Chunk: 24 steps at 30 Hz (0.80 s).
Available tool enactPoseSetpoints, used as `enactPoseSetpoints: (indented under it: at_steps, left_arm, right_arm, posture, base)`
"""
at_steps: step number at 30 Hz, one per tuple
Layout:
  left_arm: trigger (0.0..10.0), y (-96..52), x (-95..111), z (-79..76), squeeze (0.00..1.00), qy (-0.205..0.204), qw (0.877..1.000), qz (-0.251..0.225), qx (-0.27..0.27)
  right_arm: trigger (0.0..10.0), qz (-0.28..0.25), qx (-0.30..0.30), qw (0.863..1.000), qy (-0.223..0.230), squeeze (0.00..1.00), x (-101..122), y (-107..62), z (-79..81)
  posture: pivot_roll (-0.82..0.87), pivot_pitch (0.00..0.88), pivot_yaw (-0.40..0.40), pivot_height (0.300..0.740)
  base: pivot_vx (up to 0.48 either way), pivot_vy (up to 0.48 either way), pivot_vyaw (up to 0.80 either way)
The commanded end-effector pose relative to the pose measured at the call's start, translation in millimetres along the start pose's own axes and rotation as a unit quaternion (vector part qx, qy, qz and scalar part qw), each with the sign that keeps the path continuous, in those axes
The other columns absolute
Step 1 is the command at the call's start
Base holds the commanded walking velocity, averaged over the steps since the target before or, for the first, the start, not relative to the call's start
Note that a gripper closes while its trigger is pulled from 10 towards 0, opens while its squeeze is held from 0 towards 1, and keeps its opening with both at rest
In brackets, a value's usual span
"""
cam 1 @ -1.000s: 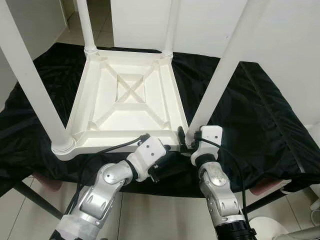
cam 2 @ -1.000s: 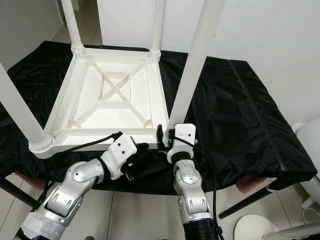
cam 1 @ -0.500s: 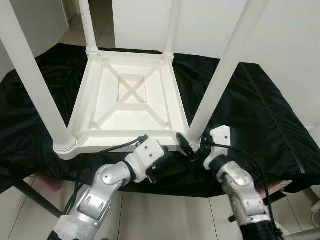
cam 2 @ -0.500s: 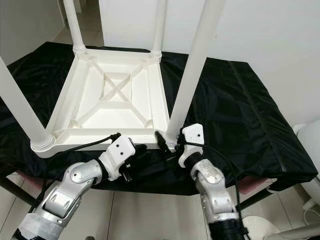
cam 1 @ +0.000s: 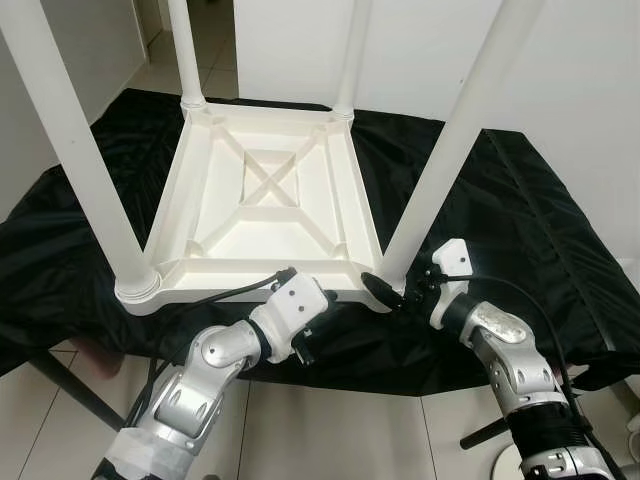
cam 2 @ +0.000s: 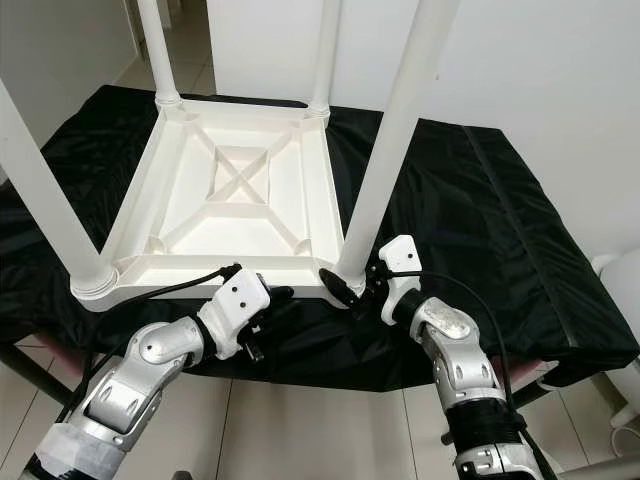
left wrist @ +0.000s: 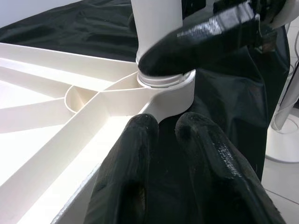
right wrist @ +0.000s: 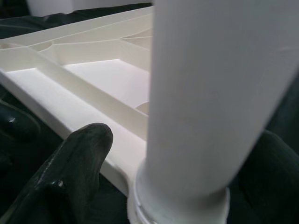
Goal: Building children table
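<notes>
The white children table (cam 1: 265, 205) is lying upside down on a work table covered w/ black cloth (cam 1: 520, 230), all four legs already standing up in their corner sockets. The leg that matters now is the near-right leg (cam 1: 440, 175): its long axis is going almost straight up, only leaning a little toward the right, and its base is sitting in the near-right corner of the frame.

The right gripper (cam 1: 392, 292) is reaching in from the right side at the very base of this leg, just above the collar. In the right wrist view one black finger (right wrist: 70, 172) is showing on the near side of the leg (right wrist: 210, 107) and the other on the far side, so the fingers are spread w/ the leg between them. Whether the pads are really pressing on the plastic I cannot tell; it is looking like a loose grasp around the leg, not a firm pinch.

The left gripper (cam 1: 318, 322) is resting at the near edge of the frame, to the left of that same corner. In the left wrist view its two fingers (left wrist: 135, 177) are lying slightly apart, holding nothing, pointing toward the socket.

So the right arm is the nearer one, approx. at right angle to the leg axis. My judgement: next move is probably turning or pushing the leg down along its own axis, while the left one is steadying the frame.
</notes>
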State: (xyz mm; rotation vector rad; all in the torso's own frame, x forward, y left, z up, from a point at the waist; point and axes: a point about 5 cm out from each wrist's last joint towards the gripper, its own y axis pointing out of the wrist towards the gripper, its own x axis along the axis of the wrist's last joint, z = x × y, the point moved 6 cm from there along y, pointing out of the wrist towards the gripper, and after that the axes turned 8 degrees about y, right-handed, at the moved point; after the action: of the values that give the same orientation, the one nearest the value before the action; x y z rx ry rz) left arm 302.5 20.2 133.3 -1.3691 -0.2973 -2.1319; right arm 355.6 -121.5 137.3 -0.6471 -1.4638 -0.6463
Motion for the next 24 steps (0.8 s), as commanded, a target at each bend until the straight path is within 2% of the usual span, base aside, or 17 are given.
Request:
enactPoseSetpoints:
  at_steps: [1,2,3,4,5,6,7,14,17,18,21,24]
  left_arm:
    - [10.0,1.8,4.3,-5.3,0.0,0.005,1.0,-0.009,-0.019]
    - [10.0,2.3,4.6,-4.6,0.0,0.006,1.0,-0.009,-0.019]
    - [10.0,2.3,4.6,-4.6,0.0,0.006,1.0,-0.009,-0.019]
    - [10.0,2.7,4.9,-4.1,0.0,0.006,1.0,-0.009,-0.018]
    - [10.0,2.7,4.9,-4.1,0.0,0.006,1.0,-0.009,-0.018]
    - [10.0,4.0,6.0,-3.2,0.0,0.006,1.0,-0.011,-0.017]
    - [10.0,4.4,6.5,-2.9,0.0,0.007,1.0,-0.012,-0.016]
    - [10.0,4.7,6.2,-1.8,0.0,0.006,1.0,-0.011,-0.012]
    - [10.0,4.6,6.0,-0.8,0.0,0.005,1.0,-0.011,-0.01]
    - [10.0,4.7,5.6,-0.3,0.0,0.004,1.0,-0.01,-0.009]
    - [10.0,4.9,5.0,0.1,0.0,0.004,1.0,-0.01,-0.008]
    - [10.0,10.1,6.7,4.7,0.0,0.007,1.0,-0.015,0.002]
  right_arm:
    - [10.0,0.012,0.007,1.0,-0.01,0.0,-3.7,0.3,-2.9]
    - [6.2,0.016,0.011,1.0,-0.01,0.0,-5.7,3.5,-4.0]
    - [6.2,0.016,0.011,1.0,-0.01,0.0,-5.7,3.5,-4.0]
    - [4.6,0.017,0.016,1.0,-0.009,0.0,-7.0,6.2,-4.3]
    - [4.6,0.017,0.016,1.0,-0.009,0.0,-7.0,6.2,-4.3]
    - [0.4,0.017,0.019,1.0,-0.006,0.0,-6.9,11.8,-5.1]
    - [0.0,0.017,0.021,1.0,-0.005,0.0,-7.0,13.1,-5.5]
    - [0.0,0.021,0.026,0.999,0.005,0.0,-11.7,11.1,-6.3]
    - [0.0,0.018,0.009,1.0,0.007,0.0,-12.4,9.9,-11.2]
    - [10.0,0.013,-0.002,1.0,0.019,0.0,-12.1,9.9,-13.4]
    - [10.0,0.007,-0.013,0.999,0.029,0.0,-11.2,10.5,-14.6]
    - [10.0,-0.022,-0.065,0.996,0.054,0.0,-4.3,18.3,-21.9]
  posture:
    - [0.07,0.026,-0.067,0.74]
    - [0.07,0.025,-0.067,0.74]
    - [0.07,0.025,-0.067,0.74]
    - [0.08,0.026,-0.068,0.74]
    - [0.08,0.026,-0.068,0.74]
    - [0.08,0.026,-0.07,0.74]
    - [0.08,0.027,-0.072,0.74]
    - [0.08,0.036,-0.078,0.74]
    - [0.08,0.041,-0.079,0.74]
    - [0.07,0.043,-0.076,0.74]
    - [0.07,0.042,-0.072,0.74]
    - [0.05,0.041,-0.068,0.74]
  base:
    - [0.0,0.0,0.0]
    - [0.0,0.0,0.0]
    - [0.0,0.0,0.0]
    - [0.0,0.0,0.0]
    - [0.0,0.0,0.0]
    - [0.0,0.0,0.0]
    - [0.0,0.0,0.0]
    - [0.0,0.0,0.0]
    - [0.0,0.0,0.0]
    - [0.0,0.0,0.0]
    - [0.0,0.0,0.0]
    - [0.0,0.0,0.0]
